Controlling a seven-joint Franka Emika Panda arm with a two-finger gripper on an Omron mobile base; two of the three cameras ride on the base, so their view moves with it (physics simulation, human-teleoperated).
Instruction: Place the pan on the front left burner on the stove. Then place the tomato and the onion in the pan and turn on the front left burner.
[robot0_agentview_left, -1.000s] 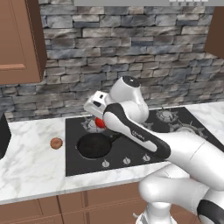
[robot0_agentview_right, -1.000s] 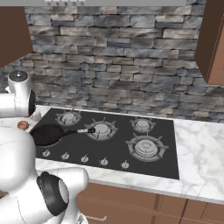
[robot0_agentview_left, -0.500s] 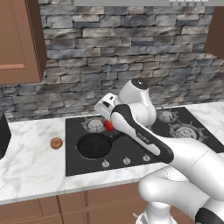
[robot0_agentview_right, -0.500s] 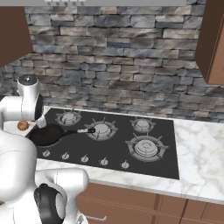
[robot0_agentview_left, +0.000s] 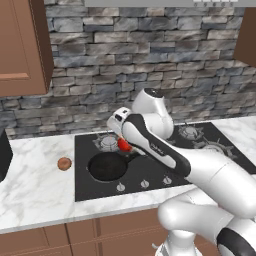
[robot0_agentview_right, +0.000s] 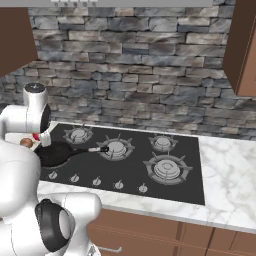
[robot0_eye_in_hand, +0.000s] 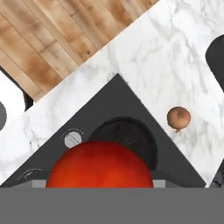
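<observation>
The tomato (robot0_agentview_left: 123, 144) is held in the gripper (robot0_agentview_left: 124, 143) above the far rim of the pan (robot0_agentview_left: 107, 166), which sits on the stove (robot0_agentview_right: 185, 180). The hand view shows the tomato (robot0_eye_in_hand: 99, 163) close up over the pan (robot0_eye_in_hand: 127, 135), with the onion (robot0_eye_in_hand: 178, 117) lying apart on the marble counter (robot0_eye_in_hand: 175, 52).

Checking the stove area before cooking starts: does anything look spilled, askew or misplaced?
Nothing spilled or damaged. The round black frying pan sits flat on the black glass cooktop; the small tan-brown onion lies apart on the white marble counter.
</observation>
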